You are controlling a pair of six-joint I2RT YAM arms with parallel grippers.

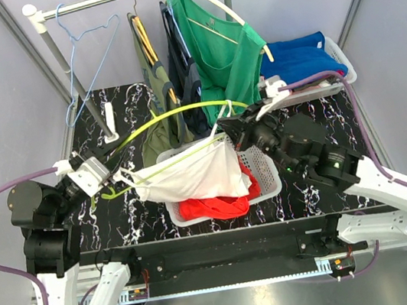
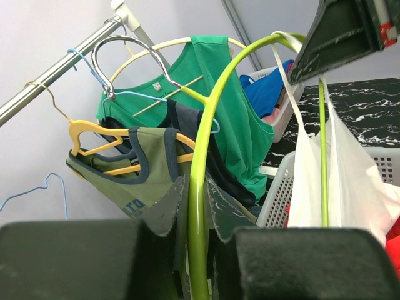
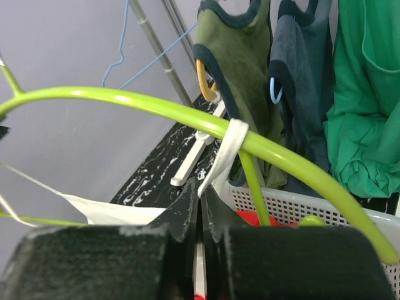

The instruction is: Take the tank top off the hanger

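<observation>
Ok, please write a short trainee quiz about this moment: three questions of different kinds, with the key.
1. True or false: the left claw grips the lime hanger.
2. What does the right claw pinch? A) the tank top strap B) the metal rail C) the green shirt
3. Fill in: the garment in the basket under the tank top is ___.
Key: 1 true; 2 A; 3 red.

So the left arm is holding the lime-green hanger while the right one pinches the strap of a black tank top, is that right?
Not quite. The tank top is white, not black, as the top external view shows. The rest stands: the left gripper clamps the lime-green hanger, and the right gripper pinches the strap.
</observation>
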